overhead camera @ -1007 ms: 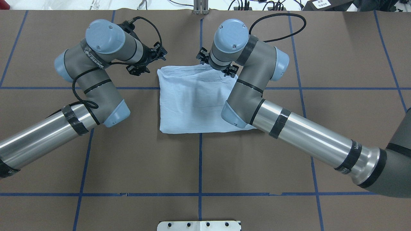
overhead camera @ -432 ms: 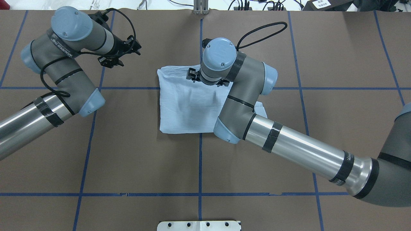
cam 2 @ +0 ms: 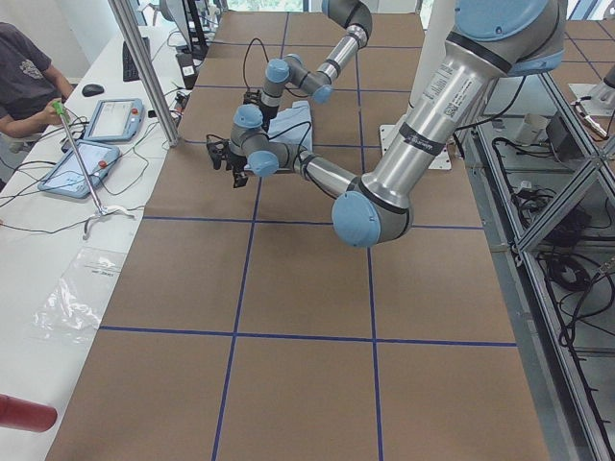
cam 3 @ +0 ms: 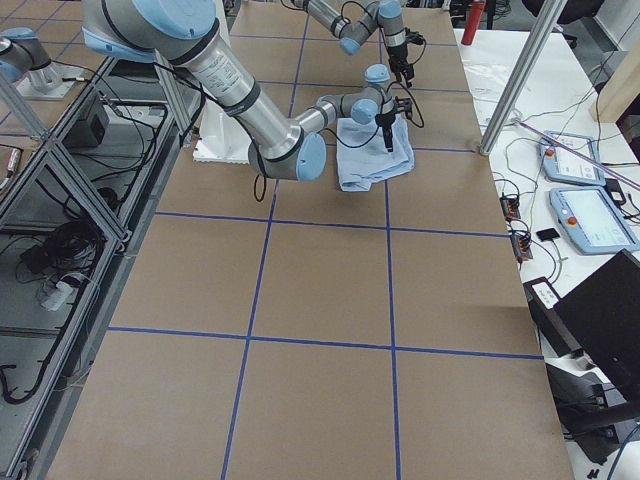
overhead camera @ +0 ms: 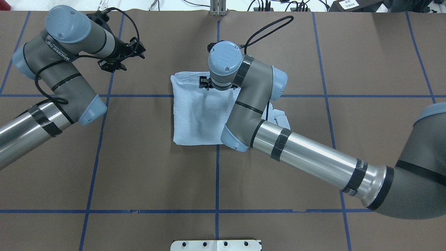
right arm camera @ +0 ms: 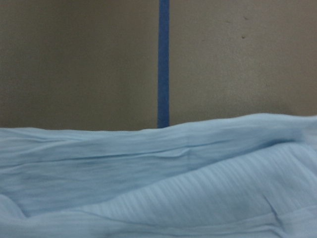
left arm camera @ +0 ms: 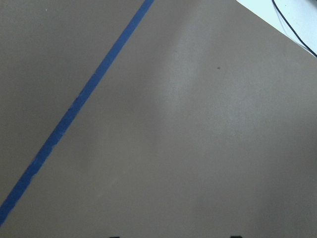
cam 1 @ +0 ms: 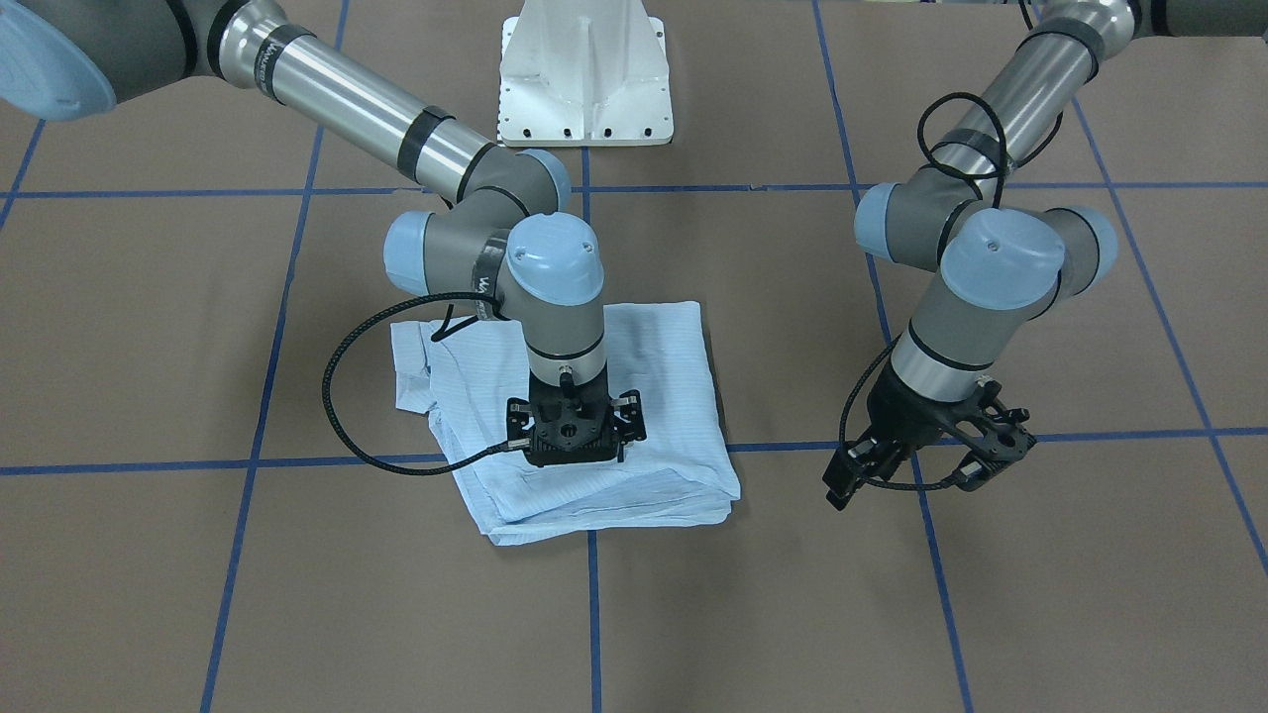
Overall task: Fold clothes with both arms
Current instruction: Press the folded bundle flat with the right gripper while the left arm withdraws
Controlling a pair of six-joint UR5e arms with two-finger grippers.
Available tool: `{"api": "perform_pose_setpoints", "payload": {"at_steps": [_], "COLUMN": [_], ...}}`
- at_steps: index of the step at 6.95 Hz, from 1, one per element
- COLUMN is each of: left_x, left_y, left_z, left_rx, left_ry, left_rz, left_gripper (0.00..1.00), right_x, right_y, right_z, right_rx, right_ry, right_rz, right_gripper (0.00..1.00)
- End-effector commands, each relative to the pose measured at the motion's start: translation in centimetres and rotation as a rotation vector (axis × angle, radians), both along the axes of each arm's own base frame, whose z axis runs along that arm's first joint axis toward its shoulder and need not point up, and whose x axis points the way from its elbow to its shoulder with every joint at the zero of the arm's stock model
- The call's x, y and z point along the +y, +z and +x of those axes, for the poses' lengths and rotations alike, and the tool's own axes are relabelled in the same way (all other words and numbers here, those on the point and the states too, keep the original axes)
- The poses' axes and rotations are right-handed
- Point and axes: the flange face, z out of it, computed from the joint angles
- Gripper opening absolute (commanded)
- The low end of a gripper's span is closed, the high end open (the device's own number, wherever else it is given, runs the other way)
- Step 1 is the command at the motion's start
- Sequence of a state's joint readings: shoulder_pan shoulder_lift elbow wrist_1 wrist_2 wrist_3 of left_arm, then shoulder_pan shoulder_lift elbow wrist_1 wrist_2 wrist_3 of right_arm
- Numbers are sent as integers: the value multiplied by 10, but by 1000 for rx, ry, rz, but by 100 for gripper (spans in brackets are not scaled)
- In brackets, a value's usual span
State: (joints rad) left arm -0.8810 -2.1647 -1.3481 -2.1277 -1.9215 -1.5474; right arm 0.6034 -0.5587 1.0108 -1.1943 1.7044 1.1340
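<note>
The light-blue shirt point(cam 1: 654, 396) lies folded into a rough rectangle at the table's middle; it also shows in the overhead view point(overhead camera: 195, 115). A loose bit of it sticks out on the robot's right side point(overhead camera: 282, 120). My right gripper point(cam 1: 575, 456) points straight down at the far part of the shirt, close above or on the fabric, jaws spread; its fingertips are hidden. The right wrist view shows the shirt's far edge point(right arm camera: 158, 188) and bare table beyond. My left gripper point(cam 1: 926, 465) hangs open and empty over bare table, well off to the shirt's left point(overhead camera: 122, 59).
The white pedestal base point(cam 1: 584, 69) stands at the robot's side of the table. Blue tape lines point(overhead camera: 217, 174) grid the brown table cover. A seated operator point(cam 2: 24, 77) and tablets point(cam 2: 115, 120) are at a side bench beyond the far edge.
My left arm has swung away from the shirt's far-left corner, out to the left. My right gripper has moved from the shirt's far edge inward, over the fabric.
</note>
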Motion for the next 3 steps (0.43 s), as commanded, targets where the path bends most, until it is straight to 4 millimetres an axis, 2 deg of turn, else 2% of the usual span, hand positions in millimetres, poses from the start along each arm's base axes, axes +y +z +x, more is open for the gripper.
{"api": "perform_pose_setpoints", "payload": {"at_steps": [1, 3], "left_x": [-1, 0], "left_y": [1, 1], "left_z": [-2, -1], "left_rx": [-2, 0], "left_ry": [-2, 1], "left_rz": [-2, -1], "left_gripper": [79, 79], "right_x": [-17, -41], "right_y": [0, 9], "right_z": [-8, 5], "right_rx": [45, 63], "right_ry": [36, 84], "right_rz": [41, 52], "right_gripper": [100, 99]}}
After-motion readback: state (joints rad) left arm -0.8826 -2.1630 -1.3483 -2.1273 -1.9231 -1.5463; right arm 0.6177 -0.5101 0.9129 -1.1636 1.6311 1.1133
